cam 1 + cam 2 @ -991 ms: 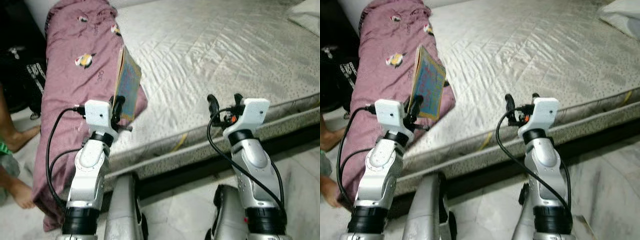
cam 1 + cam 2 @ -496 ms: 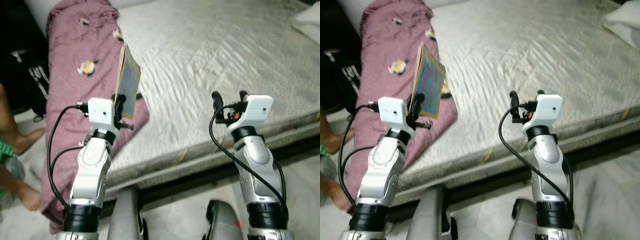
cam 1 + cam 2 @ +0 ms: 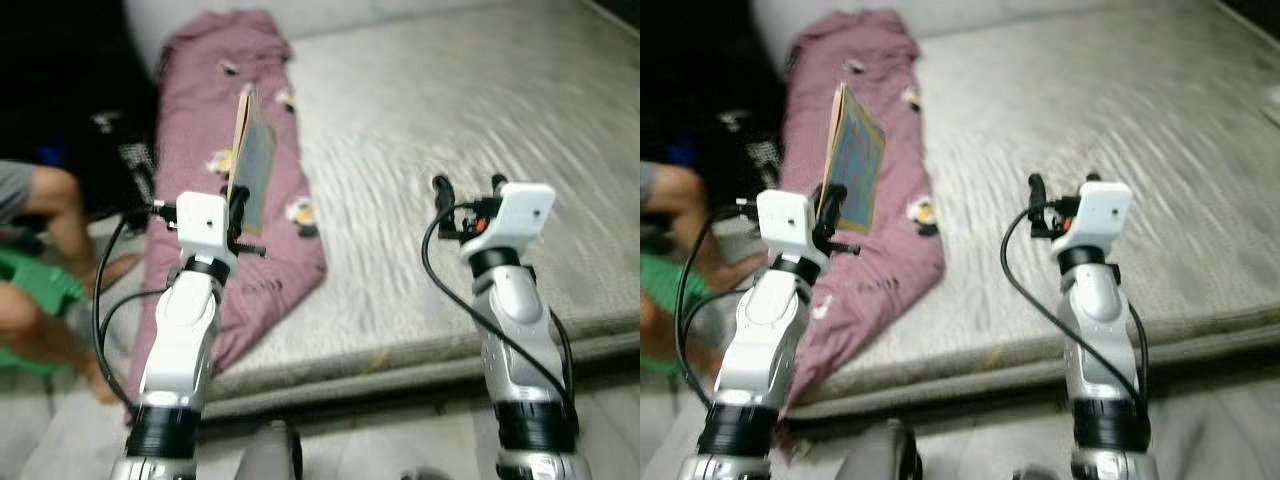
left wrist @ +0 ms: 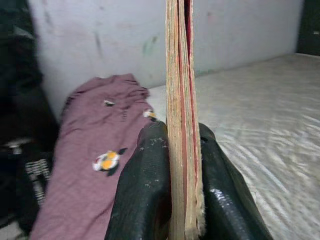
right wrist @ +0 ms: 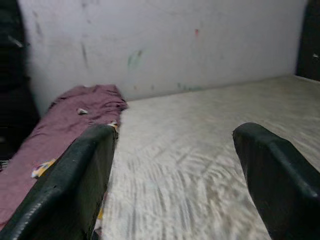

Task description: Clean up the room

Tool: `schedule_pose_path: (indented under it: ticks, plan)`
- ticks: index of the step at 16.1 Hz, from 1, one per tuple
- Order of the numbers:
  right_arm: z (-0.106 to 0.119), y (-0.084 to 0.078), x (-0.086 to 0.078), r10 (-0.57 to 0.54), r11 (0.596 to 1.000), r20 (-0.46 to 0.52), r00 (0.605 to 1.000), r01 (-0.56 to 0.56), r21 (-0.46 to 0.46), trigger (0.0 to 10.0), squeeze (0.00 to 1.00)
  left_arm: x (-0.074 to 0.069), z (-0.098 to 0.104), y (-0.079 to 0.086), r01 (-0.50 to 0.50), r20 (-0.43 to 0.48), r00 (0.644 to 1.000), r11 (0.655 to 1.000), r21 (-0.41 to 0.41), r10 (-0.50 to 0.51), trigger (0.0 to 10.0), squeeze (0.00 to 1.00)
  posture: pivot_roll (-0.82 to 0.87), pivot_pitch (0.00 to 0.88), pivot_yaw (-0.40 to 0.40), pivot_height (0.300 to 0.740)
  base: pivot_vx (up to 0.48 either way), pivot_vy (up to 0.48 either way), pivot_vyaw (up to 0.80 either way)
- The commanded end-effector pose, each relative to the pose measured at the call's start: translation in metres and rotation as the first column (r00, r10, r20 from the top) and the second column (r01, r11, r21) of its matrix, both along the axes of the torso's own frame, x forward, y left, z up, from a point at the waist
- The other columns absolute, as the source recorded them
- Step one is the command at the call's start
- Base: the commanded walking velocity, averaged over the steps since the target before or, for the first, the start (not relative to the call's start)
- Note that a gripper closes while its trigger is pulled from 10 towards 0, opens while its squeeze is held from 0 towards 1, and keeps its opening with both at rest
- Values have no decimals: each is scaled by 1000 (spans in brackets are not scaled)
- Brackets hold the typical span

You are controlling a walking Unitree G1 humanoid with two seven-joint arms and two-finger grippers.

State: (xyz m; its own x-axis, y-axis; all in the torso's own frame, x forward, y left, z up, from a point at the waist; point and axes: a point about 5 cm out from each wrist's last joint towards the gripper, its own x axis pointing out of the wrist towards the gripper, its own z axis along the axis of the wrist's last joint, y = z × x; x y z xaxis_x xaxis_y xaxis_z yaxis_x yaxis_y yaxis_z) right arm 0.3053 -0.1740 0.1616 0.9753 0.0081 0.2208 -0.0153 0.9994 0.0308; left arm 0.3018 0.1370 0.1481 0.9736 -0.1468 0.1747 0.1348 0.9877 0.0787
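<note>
One thin book stands upright, clamped on edge in the left gripper above the one maroon blanket that drapes over the mattress's left edge, while the right gripper (fingers wide apart) hovers over bare mattress near its front edge, a person's legs at far left.

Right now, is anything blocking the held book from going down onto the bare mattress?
Nothing visible does. The left end effector grips the thin book upright above the maroon blanket; the bare mattress lies open beside it.
</note>
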Motion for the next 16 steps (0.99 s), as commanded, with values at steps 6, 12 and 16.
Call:
schedule_pose_path:
  ticks: [6,12,16]
  plan:
    - [-5,2,-2,-4,1000,-15,1000,4,3,10000,0,-1,3,5,-28,17,999,999,19,28,10000,0,-109,0,111,740,0,0,0]
    - [-5,2,-2,-4,1000,-15,1000,4,3,10000,0,-1,3,5,-28,17,999,999,19,28,10000,0,-109,0,111,740,0,0,0]
    - [-5,2,-2,-4,1000,-15,1000,4,3,10000,0,-1,3,5,-28,17,999,999,19,28,10000,0,-109,0,111,740,0,0,0]
